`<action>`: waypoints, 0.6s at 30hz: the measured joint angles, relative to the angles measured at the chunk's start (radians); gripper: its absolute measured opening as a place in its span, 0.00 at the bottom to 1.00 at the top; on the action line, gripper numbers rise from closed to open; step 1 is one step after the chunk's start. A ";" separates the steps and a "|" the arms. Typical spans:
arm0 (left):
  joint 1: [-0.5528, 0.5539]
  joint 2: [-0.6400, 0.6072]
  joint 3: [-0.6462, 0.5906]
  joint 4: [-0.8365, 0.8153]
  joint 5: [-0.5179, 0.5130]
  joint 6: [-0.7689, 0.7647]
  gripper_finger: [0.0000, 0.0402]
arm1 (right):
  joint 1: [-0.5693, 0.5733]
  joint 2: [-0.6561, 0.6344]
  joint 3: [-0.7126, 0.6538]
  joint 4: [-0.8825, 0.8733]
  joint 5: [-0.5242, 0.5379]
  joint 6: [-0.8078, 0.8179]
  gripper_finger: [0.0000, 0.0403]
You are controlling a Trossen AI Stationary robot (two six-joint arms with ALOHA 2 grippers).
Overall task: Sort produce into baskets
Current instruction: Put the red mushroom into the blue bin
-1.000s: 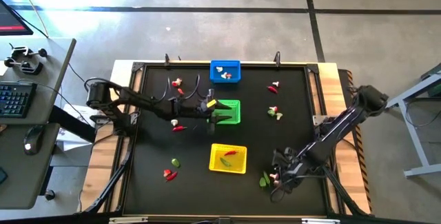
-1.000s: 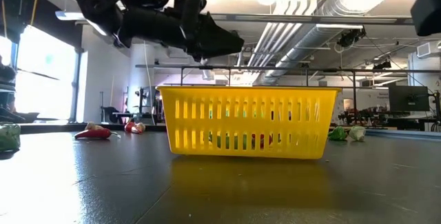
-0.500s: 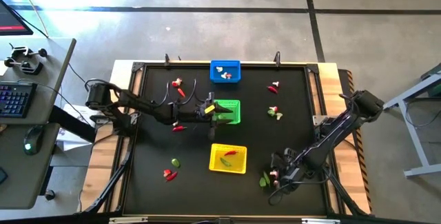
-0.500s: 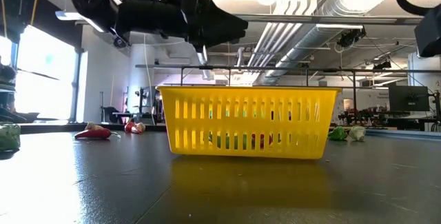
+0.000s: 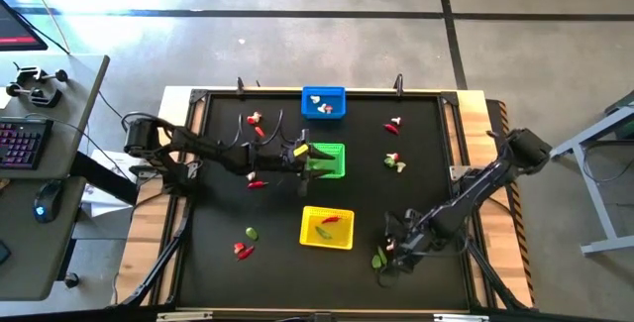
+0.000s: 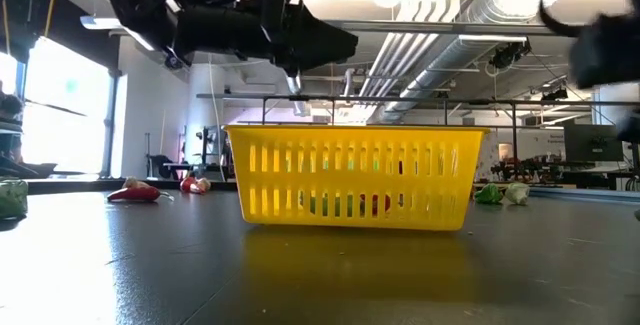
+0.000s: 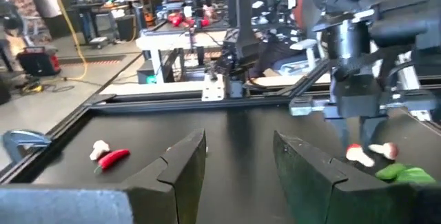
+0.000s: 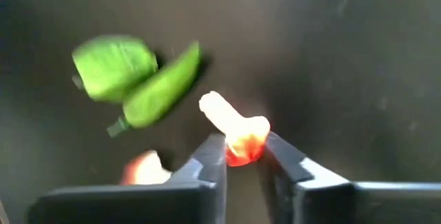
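Observation:
Three baskets stand in a row down the black table: blue (image 5: 324, 102), green (image 5: 327, 161), yellow (image 5: 328, 227) (image 6: 355, 177). My left gripper (image 5: 305, 157) (image 7: 238, 162) hovers level by the green basket's left side, open and with nothing between its fingers. My right gripper (image 5: 388, 253) (image 8: 242, 158) points steeply down at the near right, shut on a white-and-red mushroom piece (image 8: 233, 127). Beside it on the table lie two green peppers and another mushroom piece (image 8: 141, 172). My right gripper pinches the mushroom piece by its red cap (image 8: 238, 154) between its two fingertips, coming from above and slanting down. The white stem (image 8: 219, 110) sticks out beyond the fingers. Whether the piece is clear of the table I cannot tell.
Loose produce lies around: at the far left (image 5: 256, 120), mid left (image 5: 257, 182), near left (image 5: 244, 252) (image 5: 252, 233), and right (image 5: 393, 126) (image 5: 398, 163). The yellow basket holds a chilli and a green bit (image 5: 327, 225). The table's raised frame (image 5: 451, 104) rims the black top.
My right gripper has moved a little toward the table's left edge and down onto the produce at the near right, and now has the mushroom piece between its fingers. My left gripper has stayed by the green basket.

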 joint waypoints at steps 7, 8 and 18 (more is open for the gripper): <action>0.052 -0.025 0.000 0.022 0.001 0.006 0.39 | -0.176 -0.113 0.000 -0.003 0.002 -0.180 0.05; 0.059 -0.042 -0.001 0.013 0.005 -0.004 0.39 | -0.208 -0.128 0.000 -0.004 0.008 -0.214 0.06; 0.073 -0.262 -0.177 0.019 0.015 -0.033 0.35 | -0.680 -0.167 0.000 0.208 0.042 -0.663 0.04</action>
